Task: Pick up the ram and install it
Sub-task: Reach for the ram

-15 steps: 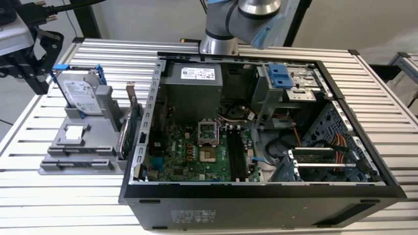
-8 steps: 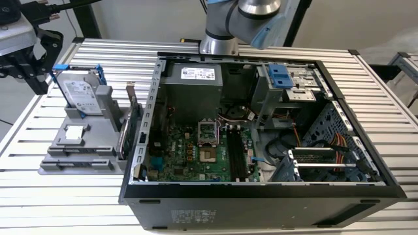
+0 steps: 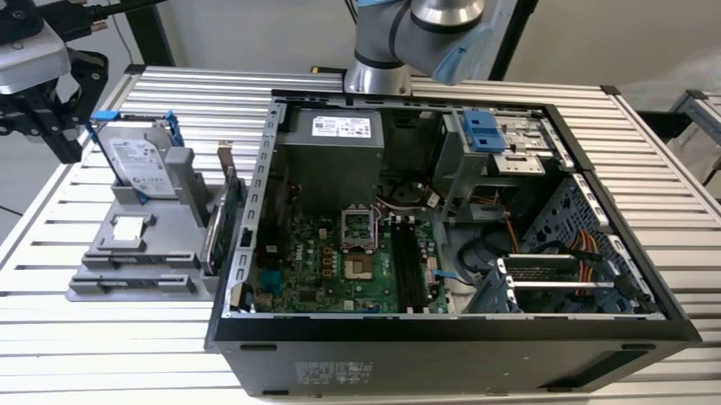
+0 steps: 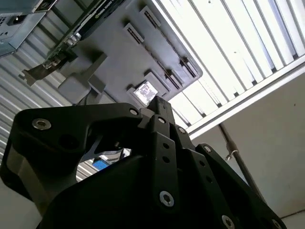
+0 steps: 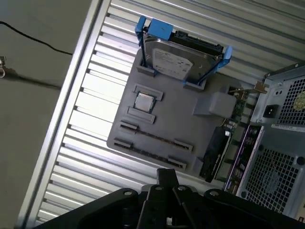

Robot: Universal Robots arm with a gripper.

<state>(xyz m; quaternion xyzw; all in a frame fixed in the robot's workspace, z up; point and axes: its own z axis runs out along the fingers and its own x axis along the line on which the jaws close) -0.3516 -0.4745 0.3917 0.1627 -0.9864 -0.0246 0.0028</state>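
My gripper [image 3: 66, 143] hangs above the table's edge on the exterior view's left, beside the grey parts holder [image 3: 135, 283]. In both wrist views its links meet in one narrow tip [image 4: 160, 104] [image 5: 167, 176], shut with nothing in it. A long, narrow dark stick [image 5: 214, 153] stands on edge at the holder's side, next to the green card with a metal bracket [image 5: 238, 143]. It looks like part of that card. The open computer case [image 3: 242, 278] lies on the exterior view's right, with the motherboard's long black memory slots [image 3: 408, 263] exposed.
A silver hard drive in a blue frame [image 3: 141, 164] stands at the back of the holder, and a small square chip [image 3: 130, 226] lies in a recess on it. The slatted metal table [image 3: 338, 80] carries everything. The arm's base [image 3: 383, 72] sits behind the case.
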